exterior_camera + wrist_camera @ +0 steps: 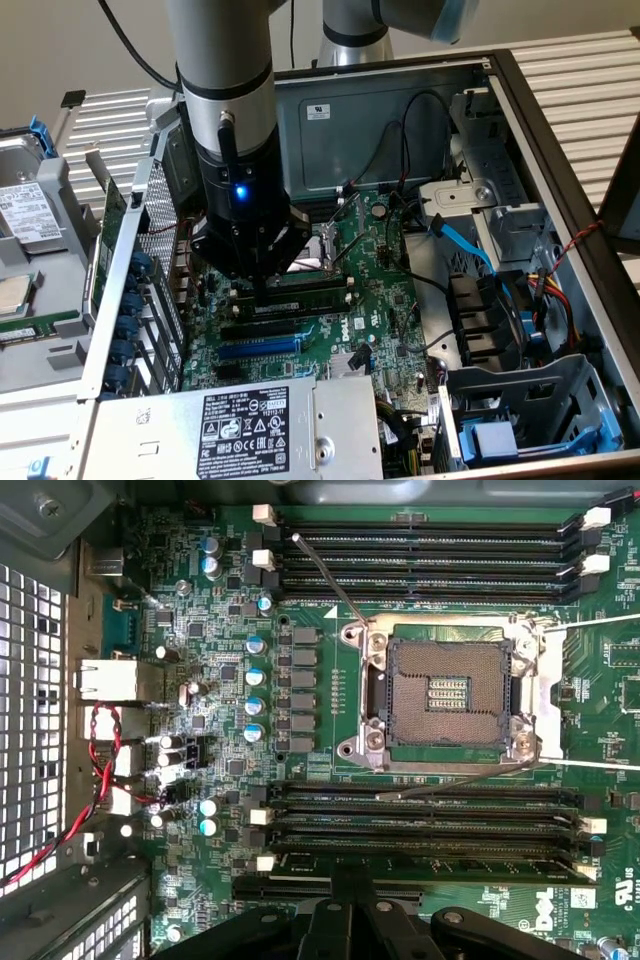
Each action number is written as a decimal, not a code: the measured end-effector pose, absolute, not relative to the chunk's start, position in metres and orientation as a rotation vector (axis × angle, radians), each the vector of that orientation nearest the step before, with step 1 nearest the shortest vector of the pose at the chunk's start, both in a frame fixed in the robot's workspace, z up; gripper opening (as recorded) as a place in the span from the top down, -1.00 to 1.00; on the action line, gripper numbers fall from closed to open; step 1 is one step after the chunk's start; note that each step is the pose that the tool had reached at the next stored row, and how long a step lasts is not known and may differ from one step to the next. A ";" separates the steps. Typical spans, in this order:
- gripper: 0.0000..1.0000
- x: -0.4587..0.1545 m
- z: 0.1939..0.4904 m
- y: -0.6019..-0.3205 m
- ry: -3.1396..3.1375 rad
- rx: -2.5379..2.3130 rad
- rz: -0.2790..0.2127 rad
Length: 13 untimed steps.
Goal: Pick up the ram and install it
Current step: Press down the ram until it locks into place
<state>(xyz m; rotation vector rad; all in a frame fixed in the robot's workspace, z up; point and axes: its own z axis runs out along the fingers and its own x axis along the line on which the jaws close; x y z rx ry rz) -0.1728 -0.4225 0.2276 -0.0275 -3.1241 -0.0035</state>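
Nearest you in the exterior view, item one: the grey power supply [230, 425] with its black label, lying along the case's front edge.

Item two, just behind it: the green motherboard [385, 300], with a blue slot [258, 349] and black slots beside it.

Item three, over the board: the gripper [262, 288], jaws pressed together, tip down on the memory slots. You see the same gripper [345, 920] low over the slot bank in the wrist view.

Item four: the ram [310, 292], a dark green stick standing on edge along the slot row, directly at the jaws' tip. Whether it is seated you cannot tell.

Item five, beyond: the CPU socket [445, 692], open, with its metal frame, between two banks of black slots.

Item six, farthest: the case's rear wall [370, 130] and black cables.
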 end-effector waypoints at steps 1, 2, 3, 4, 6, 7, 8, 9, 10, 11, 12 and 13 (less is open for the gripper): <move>0.79 -0.173 0.227 -0.422 -3.124 -0.028 -0.004; 0.79 -0.173 0.227 -0.422 -3.124 -0.028 -0.004; 0.79 -0.173 0.228 -0.422 -3.124 -0.028 -0.005; 0.79 -0.173 0.229 -0.422 -3.125 -0.028 -0.007; 0.79 -0.173 0.236 -0.422 -3.126 -0.028 -0.005; 0.79 -0.173 0.239 -0.422 -3.128 -0.028 -0.005; 0.79 -0.172 0.241 -0.421 -3.131 -0.028 -0.005; 0.79 -0.171 0.244 -0.421 -3.133 -0.028 -0.005; 0.79 -0.170 0.246 -0.420 -3.135 -0.028 -0.005; 0.79 -0.169 0.247 -0.420 -3.137 -0.028 -0.005; 0.79 -0.168 0.249 -0.419 -3.138 -0.028 -0.005; 0.79 -0.167 0.251 -0.419 -3.138 -0.028 -0.005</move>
